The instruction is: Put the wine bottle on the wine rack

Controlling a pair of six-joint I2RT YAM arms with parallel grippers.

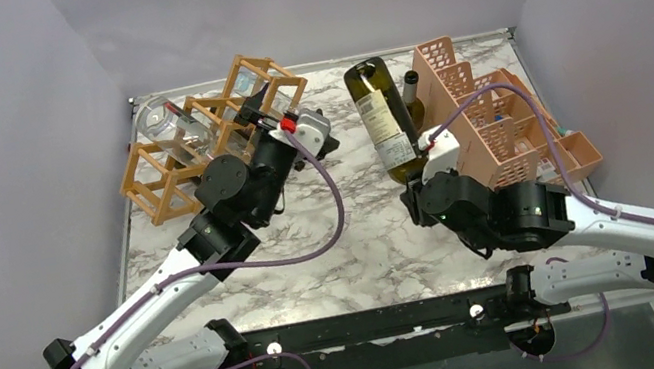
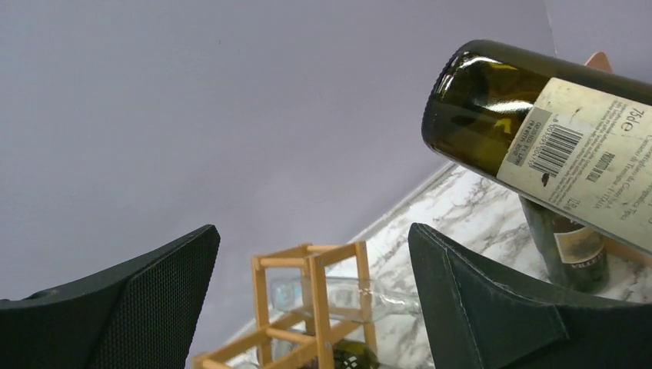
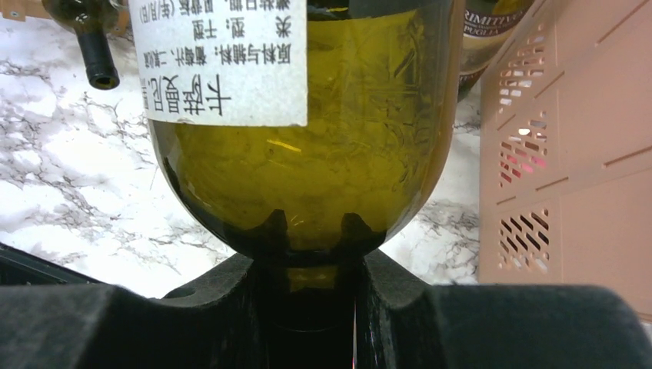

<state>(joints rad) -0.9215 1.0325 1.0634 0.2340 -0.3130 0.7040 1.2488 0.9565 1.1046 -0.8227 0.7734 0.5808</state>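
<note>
Seen from above, the right gripper (image 3: pixel 307 280) was pressed together on the neck of the green wine bottle (image 1: pixel 382 114), the dark fingers (image 3: pixel 223 304) pinching just below the bottle's shoulder. The bottle was held clear of the marble table (image 1: pixel 375 247), right of centre, with its long axis running from the gripper away toward the back wall, base farthest out and paper label facing up. Just beside it stood a second dark bottle (image 1: pixel 410 89), and beyond that, a pink plastic crate (image 1: pixel 496 129). The wooden wine rack (image 2: pixel 316 307) sat at the far left of the table, well apart from the held bottle and off to its left, with clear glass bottles (image 1: pixel 165 122) already lying in some cells. The left gripper (image 2: pixel 311 238) hung close to the rack with its fingers spread wide and nothing between them. It lay between rack and bottle, and its own camera caught the bottle's base up to its right. The left arm was plainly nearer the rack, but only the right arm had the bottle, which probably needed to travel leftward and swing to line up with an open cell.
</note>
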